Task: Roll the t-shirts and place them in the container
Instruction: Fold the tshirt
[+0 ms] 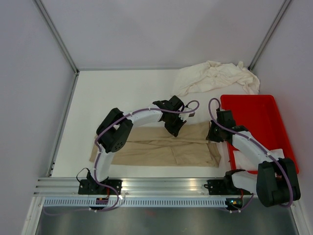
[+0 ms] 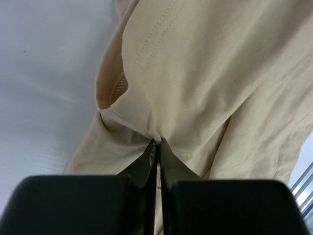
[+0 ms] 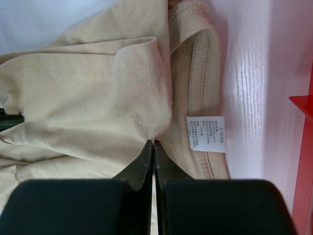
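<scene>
A tan t-shirt lies folded into a long strip across the table's near half. My left gripper is shut on a fold of the tan t-shirt at its far edge, the cloth pinched between the fingertips. My right gripper is shut on the tan t-shirt near its collar, beside the small white neck label. A heap of cream-white t-shirts lies at the back right.
A red plastic tray stands at the right, next to my right arm; its edge shows in the right wrist view. White cloth lies at the tray's near end. Metal frame posts stand at the back corners.
</scene>
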